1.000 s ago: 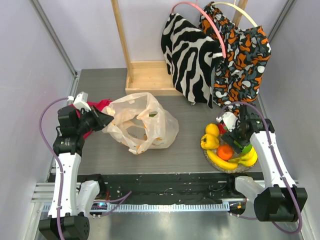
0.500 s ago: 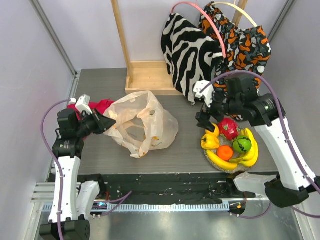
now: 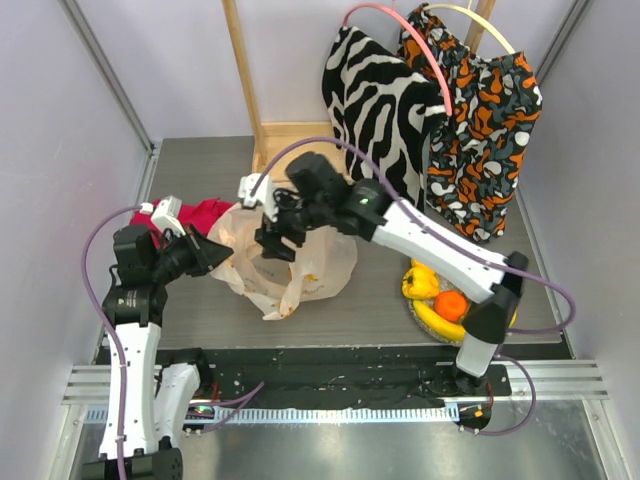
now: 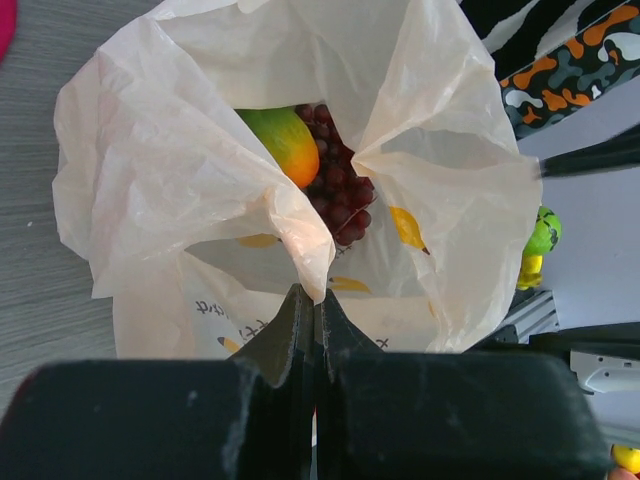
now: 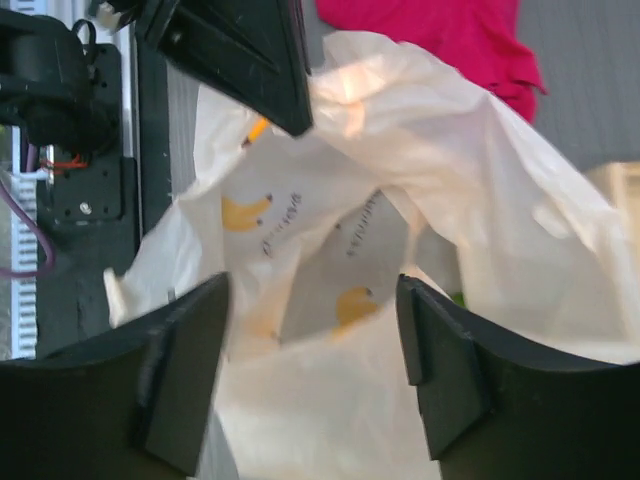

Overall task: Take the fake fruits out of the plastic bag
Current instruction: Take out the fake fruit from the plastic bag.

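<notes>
The plastic bag (image 3: 310, 255) lies open at mid-table. My left gripper (image 3: 214, 254) is shut on a fold of its rim, as the left wrist view (image 4: 312, 295) shows. Inside the bag (image 4: 150, 190) lie a green-orange fruit (image 4: 283, 140) and a dark grape bunch (image 4: 338, 190). My right gripper (image 3: 270, 240) hangs open and empty over the bag's mouth; its wrist view (image 5: 312, 290) shows the bag (image 5: 400, 200) between spread fingers. A yellow fruit (image 3: 420, 282), an orange (image 3: 450, 305) and a banana (image 3: 437, 322) lie on the silver plate (image 3: 413, 310); my right arm hides the rest of it.
A red cloth (image 3: 205, 210) lies behind the left gripper. A wooden frame (image 3: 290, 150) stands at the back. Zebra-print cloth (image 3: 375, 110) and orange patterned cloth (image 3: 480, 120) hang at the back right. Pale walls close in both sides.
My right arm has swung from the plate at the right across to the left, over the bag's mouth. My left gripper still holds the bag rim and has shifted slightly.
</notes>
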